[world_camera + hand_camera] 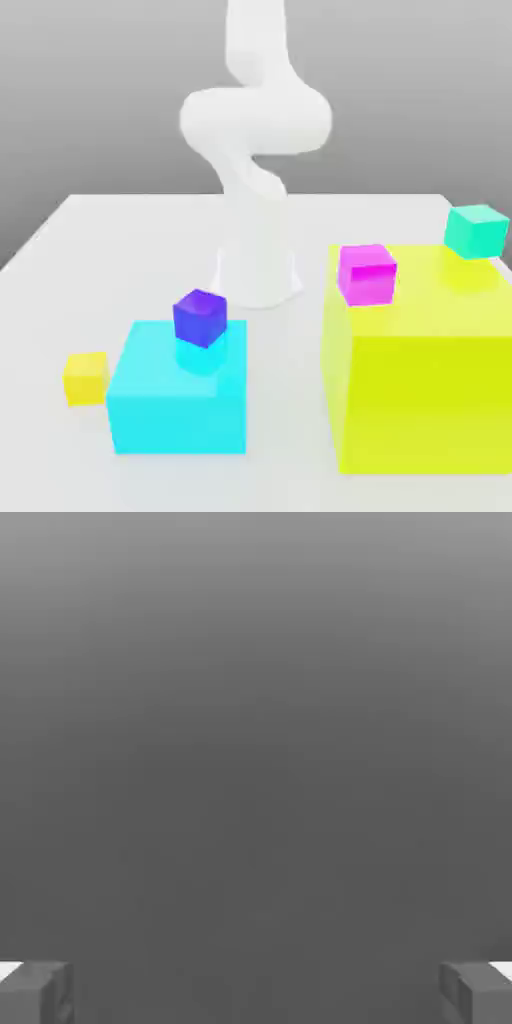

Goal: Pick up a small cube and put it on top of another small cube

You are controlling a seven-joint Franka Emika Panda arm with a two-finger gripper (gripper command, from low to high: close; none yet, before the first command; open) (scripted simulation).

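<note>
Tabletop lot: white robot arm [255,150], six coloured blocks, pale table [60,260].

Small plain yellow cube [86,377] rests on the table at the exterior view's left, just beside the large cyan block [180,395] and apart from everything else. Small purple cube [200,318] sits atop the cyan block. Huge yellow-green block [420,370] at the exterior view's right carries a small magenta cube [367,273]; a small teal cube [477,230] sits at its far corner. Gripper [256,992], hand view: grey fingertips [35,992] spread wide apart, nothing between them. No lettering or labels legible on any item.
</note>
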